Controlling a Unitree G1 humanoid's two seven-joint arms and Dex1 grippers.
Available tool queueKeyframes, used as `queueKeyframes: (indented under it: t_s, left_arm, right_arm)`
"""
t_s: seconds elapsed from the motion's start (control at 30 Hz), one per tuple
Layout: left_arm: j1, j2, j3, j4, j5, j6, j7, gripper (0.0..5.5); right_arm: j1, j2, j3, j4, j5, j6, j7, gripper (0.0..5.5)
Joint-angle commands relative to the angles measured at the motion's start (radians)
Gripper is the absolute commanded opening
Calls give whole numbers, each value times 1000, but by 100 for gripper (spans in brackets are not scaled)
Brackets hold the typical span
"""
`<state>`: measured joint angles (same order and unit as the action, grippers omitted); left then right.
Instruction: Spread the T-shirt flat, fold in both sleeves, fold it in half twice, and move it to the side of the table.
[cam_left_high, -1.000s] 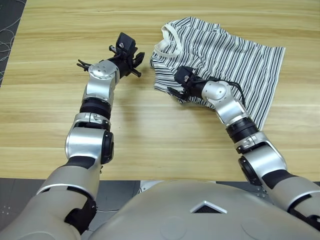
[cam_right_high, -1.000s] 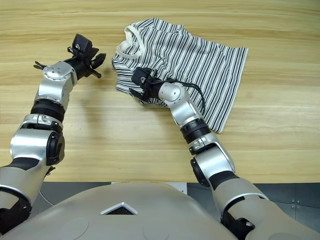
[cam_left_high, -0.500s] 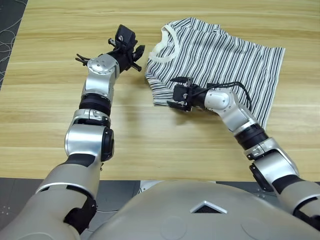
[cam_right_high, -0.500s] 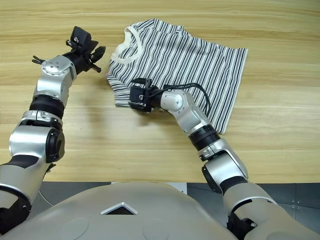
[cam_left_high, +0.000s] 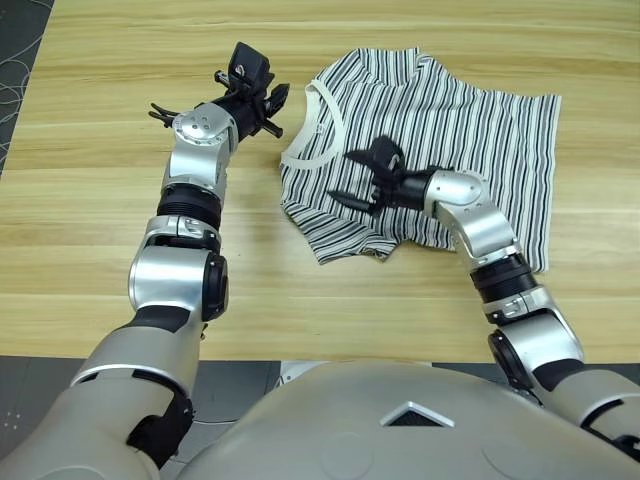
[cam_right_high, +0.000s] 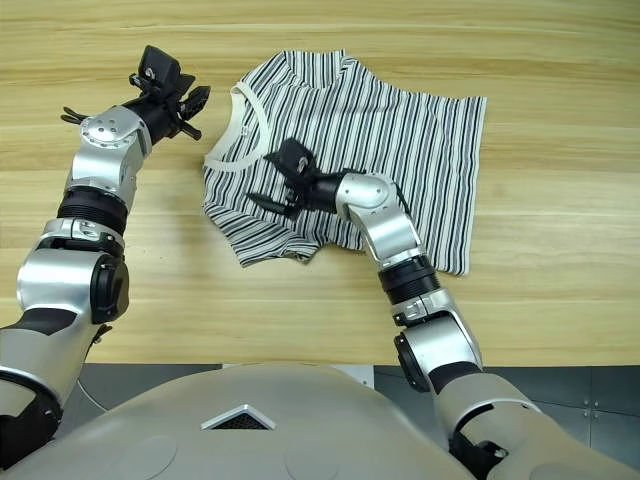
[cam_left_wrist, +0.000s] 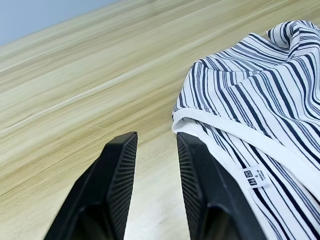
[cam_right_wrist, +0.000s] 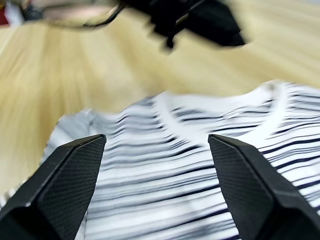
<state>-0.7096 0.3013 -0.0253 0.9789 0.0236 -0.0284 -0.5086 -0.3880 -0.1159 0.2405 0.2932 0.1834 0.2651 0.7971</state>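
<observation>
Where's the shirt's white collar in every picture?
Left eye view: collar, upper middle.
Right eye view: collar, upper left of middle.
Left wrist view: collar just beyond left gripper.
Right wrist view: collar beyond right gripper.
Shared landmark: left gripper beside the collar.

Light wooden table; striped T-shirt lying rumpled, right of middle.
</observation>
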Motion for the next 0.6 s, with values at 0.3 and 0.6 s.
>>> queueKeyframes:
  t_s: [0.3, 0.6]
  left_arm:
    - [130, -58, -59, -261, -116, 145, -311, 146]
    - [338, 61, -237, -474, -71, 261, -532, 146]
  right_arm:
    - [-218, -239, -132, 319, -87, 31, -108, 378]
    - [-326, -204, -286, 417, -28, -68, -229, 378]
